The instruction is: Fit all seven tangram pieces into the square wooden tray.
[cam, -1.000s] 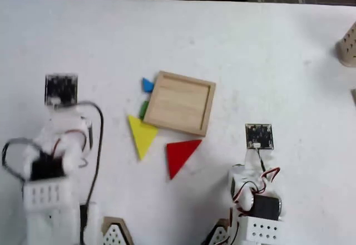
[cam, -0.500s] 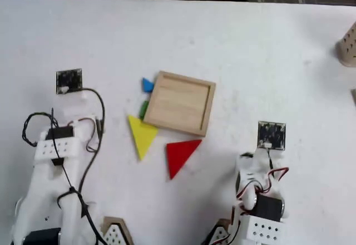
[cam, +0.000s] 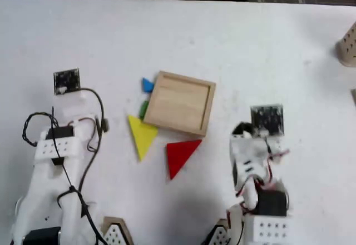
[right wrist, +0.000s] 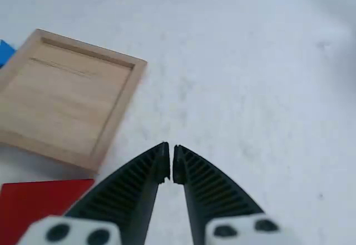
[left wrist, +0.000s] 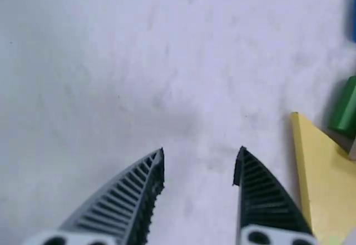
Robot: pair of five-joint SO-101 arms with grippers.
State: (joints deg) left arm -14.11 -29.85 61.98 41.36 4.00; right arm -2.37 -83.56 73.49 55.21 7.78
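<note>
The square wooden tray (cam: 207, 107) lies near the middle of the white worktop (cam: 267, 39), slightly askew to its edges. Its floor is bare, and four tangram pieces lie outside it. A blue piece (cam: 147, 85) peeks out at the tray's far left corner and a green piece (cam: 143, 109) sits against its left rim. Both press close to the wood; whether either slips under it cannot be told. The yellow triangle (cam: 142, 135) lies flat with one corner touching the tray's near left corner. The red triangle (cam: 179, 154) lies just beside the tray's near rim, apart from the yellow one, towards the worktop's near edge.

The left arm (cam: 53, 161) stands towards the worktop's left edge, well apart from the tray. Its left gripper (left wrist: 201, 156) hangs over bare worktop, jaws spread wide with nothing between them. The yellow triangle and green piece lie between it and the tray.

The right arm (cam: 258, 167) stands to the tray's right, towards the near edge. The right gripper (right wrist: 170, 151) has its jaws drawn together to a hairline gap and holds nothing. It hangs over bare worktop beside the tray's right rim, near the red triangle.

A tan perforated object (cam: 349, 48) sits at the worktop's right edge. Two tan perforated blocks (cam: 114, 233) sit at the near edge between the arms.
</note>
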